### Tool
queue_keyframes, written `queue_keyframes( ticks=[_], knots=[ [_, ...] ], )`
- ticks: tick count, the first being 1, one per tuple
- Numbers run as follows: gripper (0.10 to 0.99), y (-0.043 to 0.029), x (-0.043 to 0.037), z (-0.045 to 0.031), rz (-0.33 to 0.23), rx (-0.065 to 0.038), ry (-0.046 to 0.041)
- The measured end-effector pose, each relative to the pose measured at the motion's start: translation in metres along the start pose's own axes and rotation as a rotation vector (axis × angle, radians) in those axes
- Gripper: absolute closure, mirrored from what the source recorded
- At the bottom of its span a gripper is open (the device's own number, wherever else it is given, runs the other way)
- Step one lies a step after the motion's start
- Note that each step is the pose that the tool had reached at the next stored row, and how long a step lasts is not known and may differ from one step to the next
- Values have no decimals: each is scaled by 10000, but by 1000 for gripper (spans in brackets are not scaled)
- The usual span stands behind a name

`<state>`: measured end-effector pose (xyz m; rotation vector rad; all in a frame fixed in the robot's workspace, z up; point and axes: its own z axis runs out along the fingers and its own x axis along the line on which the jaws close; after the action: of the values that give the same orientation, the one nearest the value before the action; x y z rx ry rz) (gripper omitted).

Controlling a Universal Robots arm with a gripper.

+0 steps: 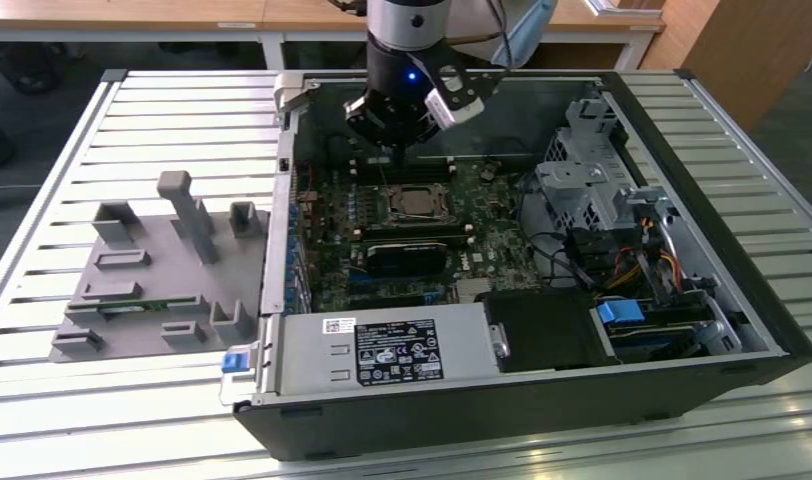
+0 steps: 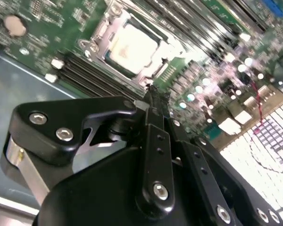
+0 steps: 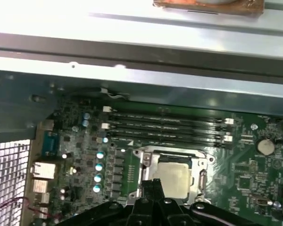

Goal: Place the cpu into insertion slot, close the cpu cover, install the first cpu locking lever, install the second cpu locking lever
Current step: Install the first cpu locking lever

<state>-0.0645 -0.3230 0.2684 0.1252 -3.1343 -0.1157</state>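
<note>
Cpu (image 3: 172, 175) sits in the insertion slot (image 3: 172, 157), cpu cover (image 3: 201, 178) flat over it (window framing the chip). Gripper (image 3: 152, 182) hovers close above, fingers together, empty.

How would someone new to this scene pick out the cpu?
Look into the open computer case on the slatted table, at its green circuit board. Near the board's middle, right by the robot's tool, lies the cpu: a small pale metal square in a silvery frame, unlike the long black memory slots alongside.
</note>
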Motion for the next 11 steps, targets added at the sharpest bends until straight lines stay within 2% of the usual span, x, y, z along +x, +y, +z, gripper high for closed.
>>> queue_keyframes(
  ticks=[6,7,11],
  knots=[
    [976,14,128,16,-4,2,-40],
    [976,19,147,16,-7,7,-63],
    [976,37,250,24,-20,20,-244]
  ],
)
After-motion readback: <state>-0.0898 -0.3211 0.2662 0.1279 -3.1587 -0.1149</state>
